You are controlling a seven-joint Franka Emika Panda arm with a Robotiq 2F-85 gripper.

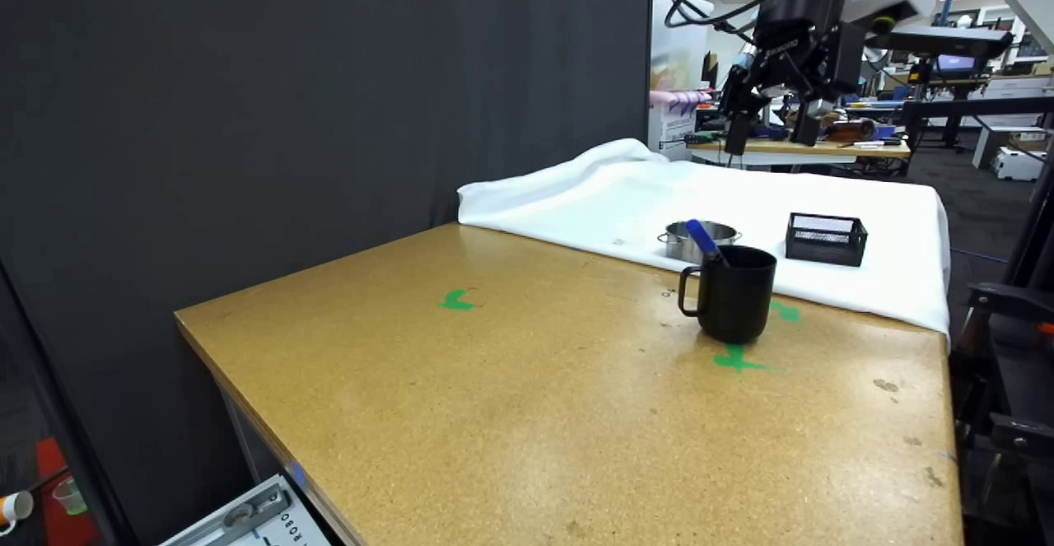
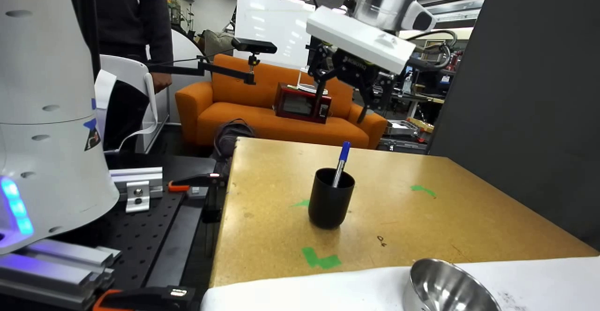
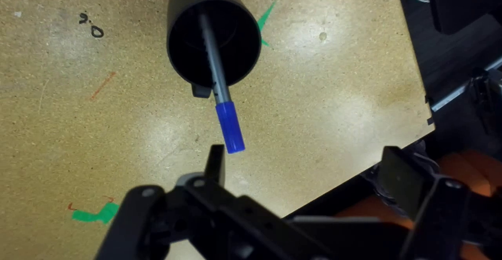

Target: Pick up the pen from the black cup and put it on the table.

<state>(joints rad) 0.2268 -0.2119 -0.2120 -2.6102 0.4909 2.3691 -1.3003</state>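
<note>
The pen, silver with a blue cap, leans in the black cup. Its cap sticks out above the rim in both exterior views (image 1: 701,237) (image 2: 344,152) and in the wrist view (image 3: 230,126). The black cup (image 1: 737,303) (image 2: 329,203) (image 3: 239,52) stands upright on the tan-brown table (image 1: 535,414) (image 2: 267,175) (image 3: 137,115). Its loop handle shows in an exterior view. My gripper (image 1: 771,136) (image 2: 341,108) (image 3: 305,150) is open and empty, high above the table. In the wrist view, the pen cap's end appears close to the left fingertip. The pen's lower end is inside the cup.
A white cloth (image 1: 609,200) covers the surface beside the table, bearing a metal pot (image 1: 683,243) (image 2: 450,287) and a black mesh basket (image 1: 823,254). A dark wall (image 1: 370,101) (image 2: 529,104) borders one side. Green tape marks (image 1: 455,300) lie on the table.
</note>
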